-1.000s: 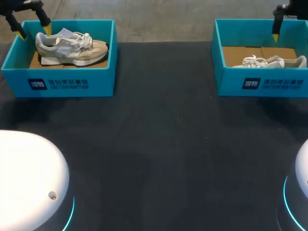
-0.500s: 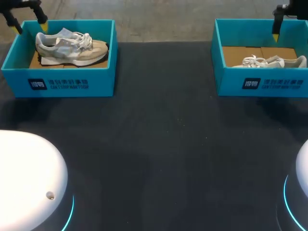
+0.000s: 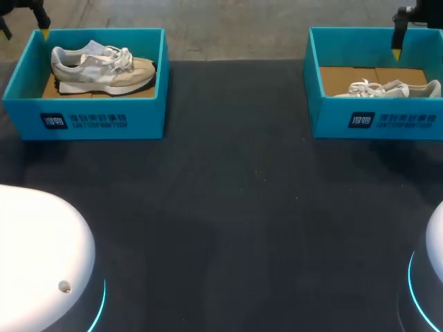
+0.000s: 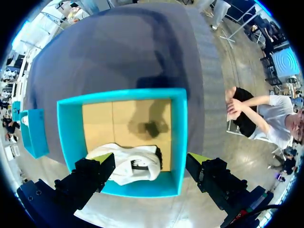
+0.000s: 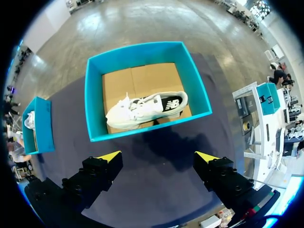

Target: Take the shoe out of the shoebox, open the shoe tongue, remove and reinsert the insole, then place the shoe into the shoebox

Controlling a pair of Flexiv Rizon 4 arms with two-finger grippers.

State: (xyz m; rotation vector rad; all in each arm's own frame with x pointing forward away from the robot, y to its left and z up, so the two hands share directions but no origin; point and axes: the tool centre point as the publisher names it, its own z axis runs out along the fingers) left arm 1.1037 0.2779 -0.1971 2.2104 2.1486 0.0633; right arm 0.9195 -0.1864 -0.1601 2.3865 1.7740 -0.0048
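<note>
Dark charcoal matte tabletop (image 3: 235,207), flat, finely textured surface. Straight far edge. Light even and diffuse, with soft blurred shadows on it.

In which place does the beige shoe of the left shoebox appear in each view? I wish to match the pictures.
Head view: the beige shoe lies in the left shoebox, at the far left corner of the table.
Left wrist view: the beige shoe is just ahead of the open left gripper, against the box's near wall.
Right wrist view: the beige shoe is very small, inside the left shoebox, far off across the table.
Shared landmark: the teal left shoebox around it.
</note>
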